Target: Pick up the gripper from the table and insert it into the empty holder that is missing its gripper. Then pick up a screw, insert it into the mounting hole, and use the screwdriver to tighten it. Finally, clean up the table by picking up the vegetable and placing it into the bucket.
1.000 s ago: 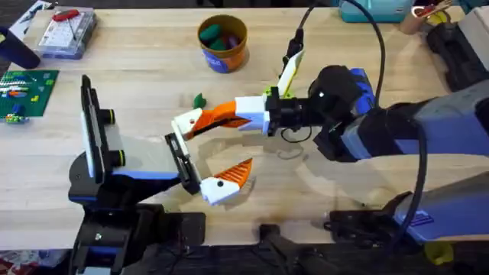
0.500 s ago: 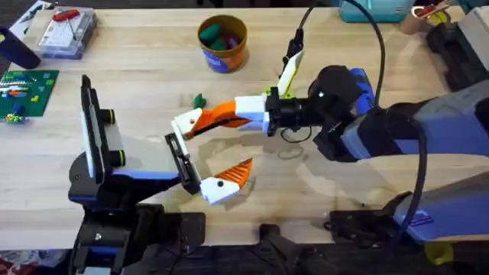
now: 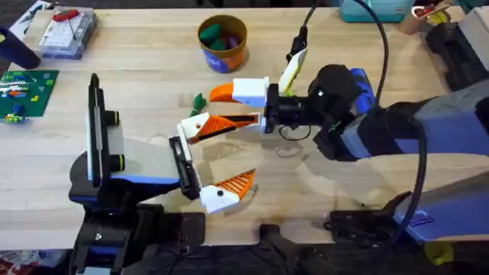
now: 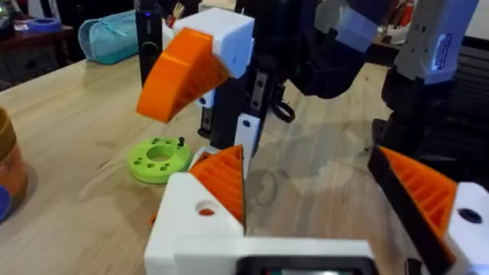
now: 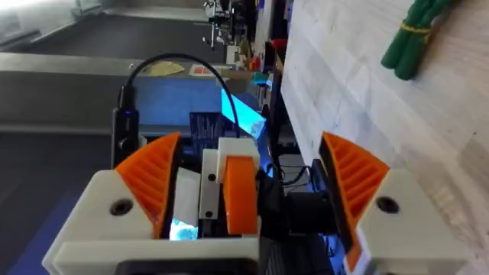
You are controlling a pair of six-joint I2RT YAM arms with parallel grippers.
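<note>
The gripper (image 3: 191, 127), a white block with a ribbed orange wedge, sits at the top of the holder (image 3: 182, 162), the black bracket ending the left arm. In the left wrist view it is the gripper (image 4: 205, 208), opposite the ribbed finger (image 4: 428, 200). My left gripper (image 3: 223, 151) stands open. My right gripper (image 3: 208, 109) is open around the piece, which shows between the two fingers as the gripper (image 5: 234, 191) with gaps on both sides. The green vegetable (image 3: 199, 101) lies on the table (image 3: 137, 69) just beyond. The bucket (image 3: 222, 43) stands at the back with green items inside.
A lime-green disc (image 4: 159, 158) with a small screw standing on it lies near the right arm's wrist. A clear box (image 3: 65, 32) with a red-handled tool and a green board (image 3: 24, 92) are at the far left. The right arm (image 3: 397, 130) covers the right half.
My right gripper has opened: its upper finger swung away toward the bucket and let go of the gripper piece. The left arm's bracket and ribbed finger shifted slightly.
</note>
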